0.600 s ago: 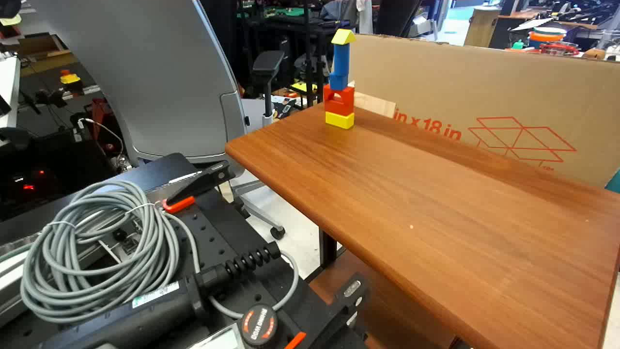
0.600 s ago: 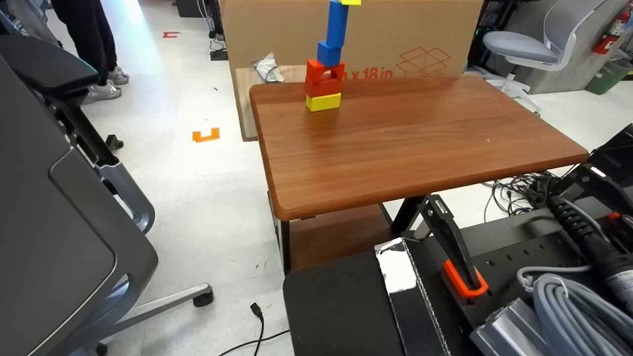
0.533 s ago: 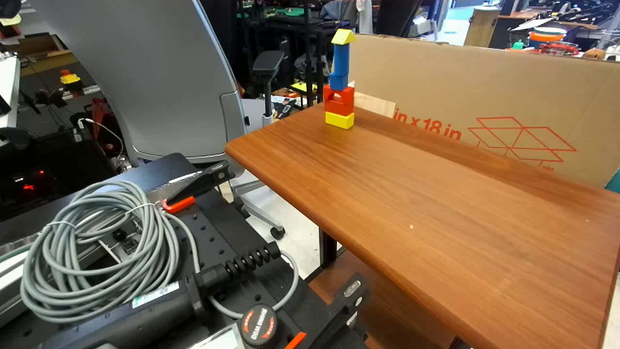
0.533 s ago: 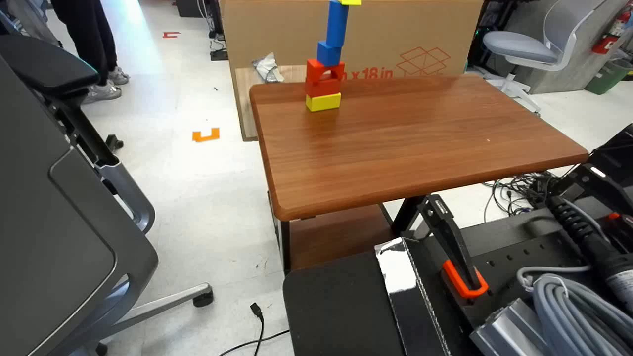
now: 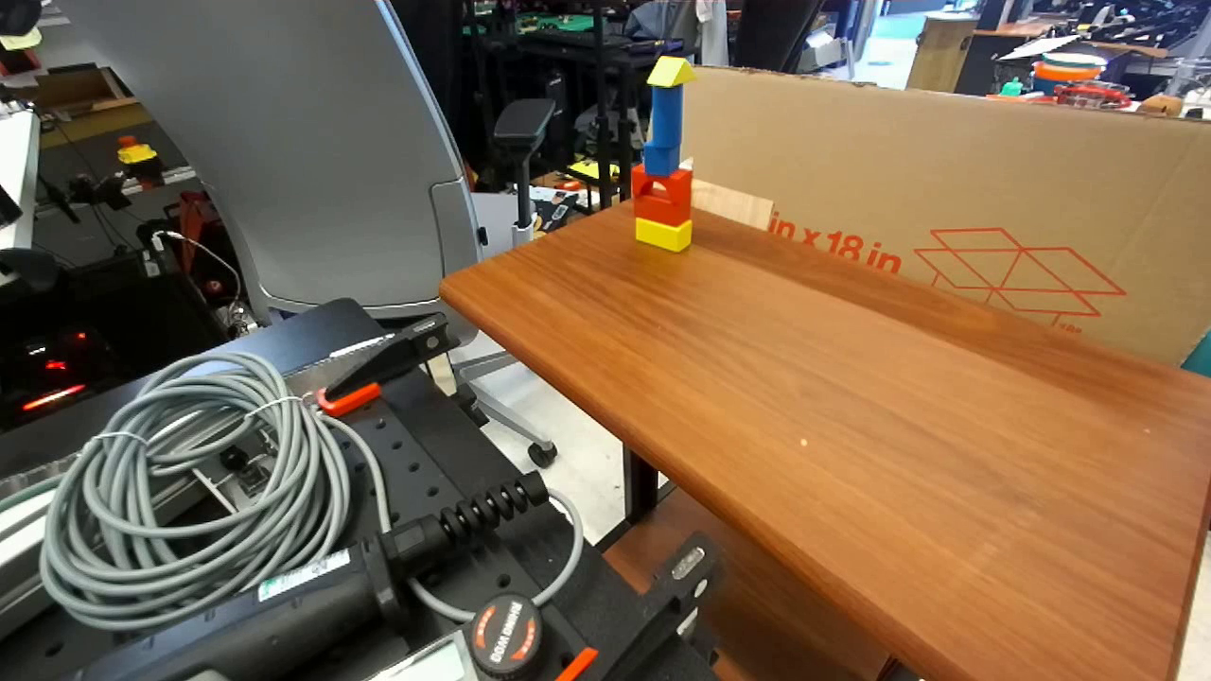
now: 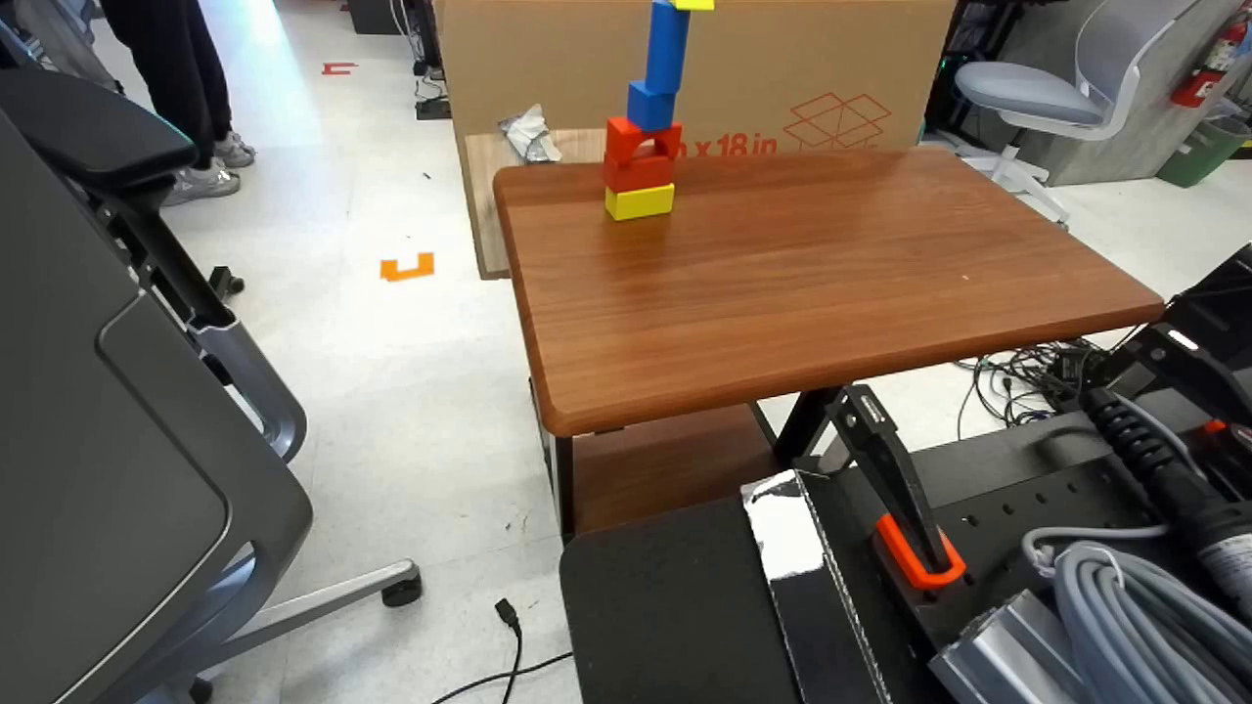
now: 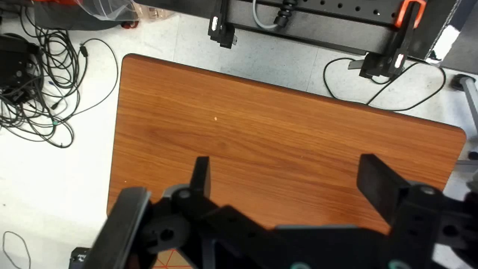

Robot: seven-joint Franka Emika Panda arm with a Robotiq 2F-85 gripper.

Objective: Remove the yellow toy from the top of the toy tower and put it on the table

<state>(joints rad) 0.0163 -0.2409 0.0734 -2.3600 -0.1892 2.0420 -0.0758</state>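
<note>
With hand (image 7: 285,175) spread wide, yellow triangle (image 5: 671,73) is best reached from above and lifted straight off tower (image 5: 663,158).

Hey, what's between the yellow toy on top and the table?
Going down: blue blocks, a red section, then a yellow block, seen in both exterior views.

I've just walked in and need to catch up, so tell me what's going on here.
A robot job: the gripper is to take the yellow toy off the tower and put it on the table. Right now it handles nothing: it shows only in the wrist view, open and empty. In both exterior views the tower stands on the table near a corner, the yellow toy at its top, so the move is not yet done.
</note>
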